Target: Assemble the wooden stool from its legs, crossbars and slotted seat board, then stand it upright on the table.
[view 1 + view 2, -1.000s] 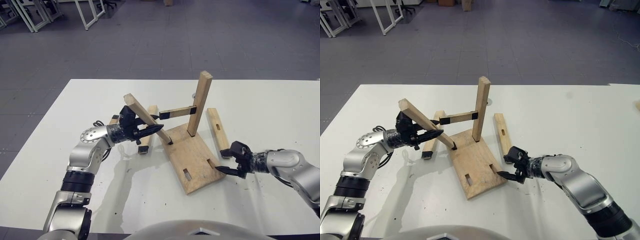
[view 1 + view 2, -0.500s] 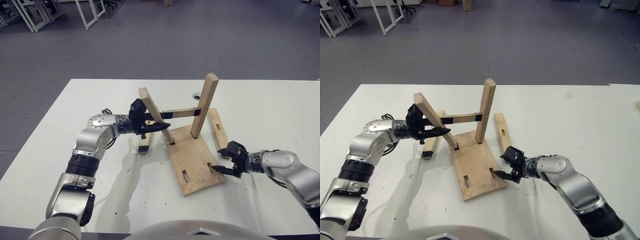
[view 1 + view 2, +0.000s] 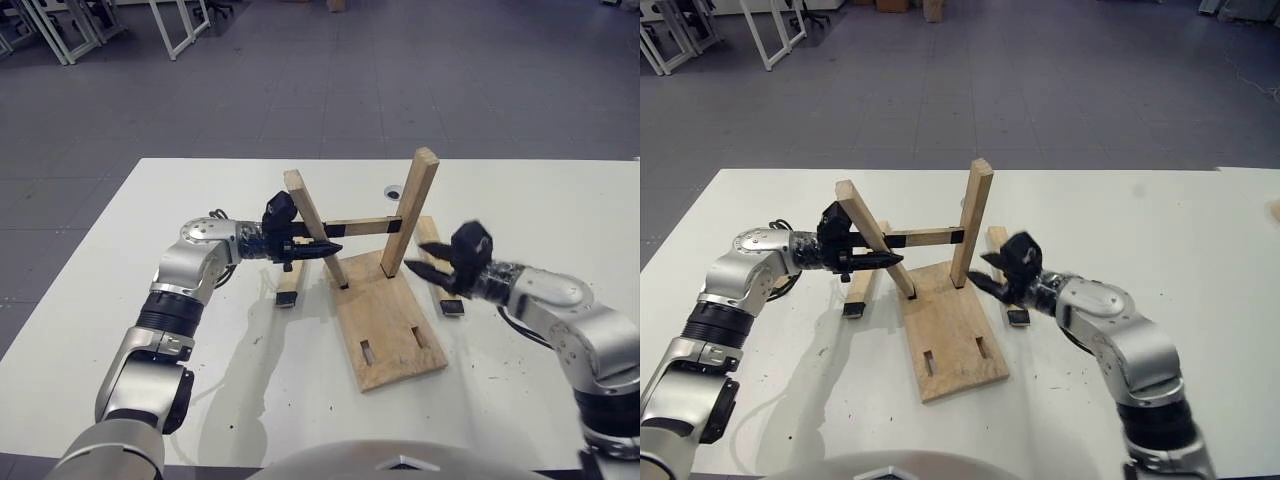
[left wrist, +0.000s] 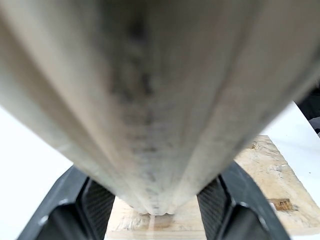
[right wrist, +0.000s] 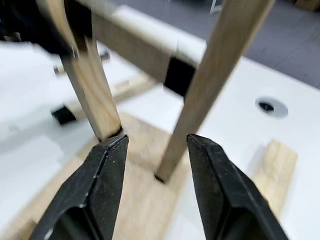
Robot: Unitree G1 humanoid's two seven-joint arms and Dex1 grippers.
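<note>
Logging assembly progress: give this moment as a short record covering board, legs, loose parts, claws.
Seat board: slotted pale wooden board flat on white table
Fitted: tilted wooden leg, upright wooden leg, joined by black-tipped crossbar
Loose: left wooden piece, right wooden piece, flat beside board
Left claw: shut on tilted leg
Right claw: open, beside upright leg

leg (image 4: 155, 100) blurred up close, right hand (image 3: 428, 264) blurred
</note>
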